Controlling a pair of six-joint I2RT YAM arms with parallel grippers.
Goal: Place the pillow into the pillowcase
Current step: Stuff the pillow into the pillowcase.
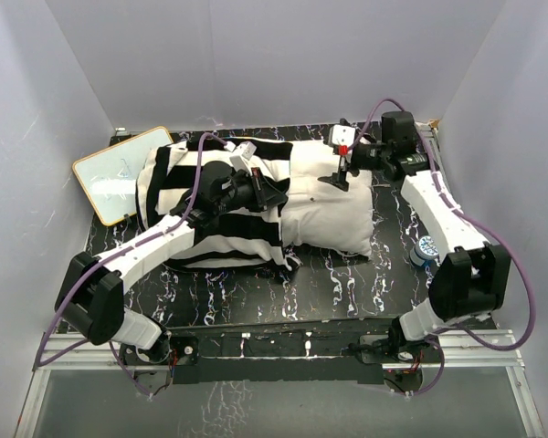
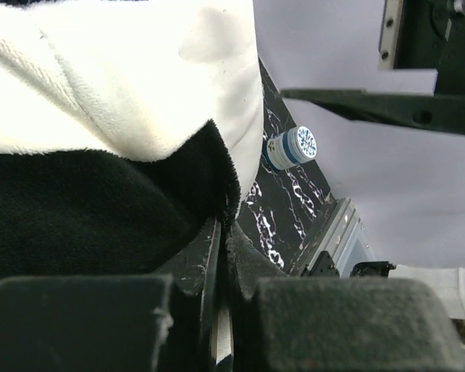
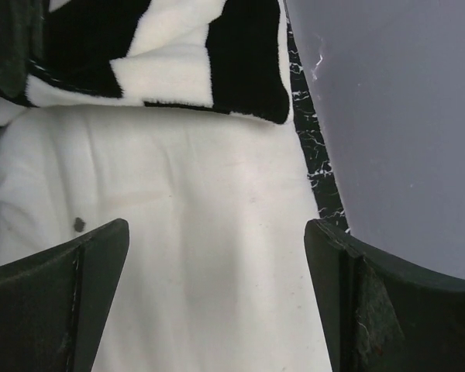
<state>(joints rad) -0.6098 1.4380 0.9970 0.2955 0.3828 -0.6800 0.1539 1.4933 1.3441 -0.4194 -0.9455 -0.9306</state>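
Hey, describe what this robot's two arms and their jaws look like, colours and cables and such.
Both the left arm and right arm have white link shells with bulky black joint housings. A purple cable loops along each. The jaws are matte black, blunt and wedge-shaped. A small red mark shows near the right arm's wrist camera.

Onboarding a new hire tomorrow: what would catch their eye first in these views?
The white pillow sits mid-table, its left part inside the striped pillowcase. The left gripper is shut on the pillowcase's edge; the right gripper hangs open over the bare pillow end. A whiteboard lies far left.
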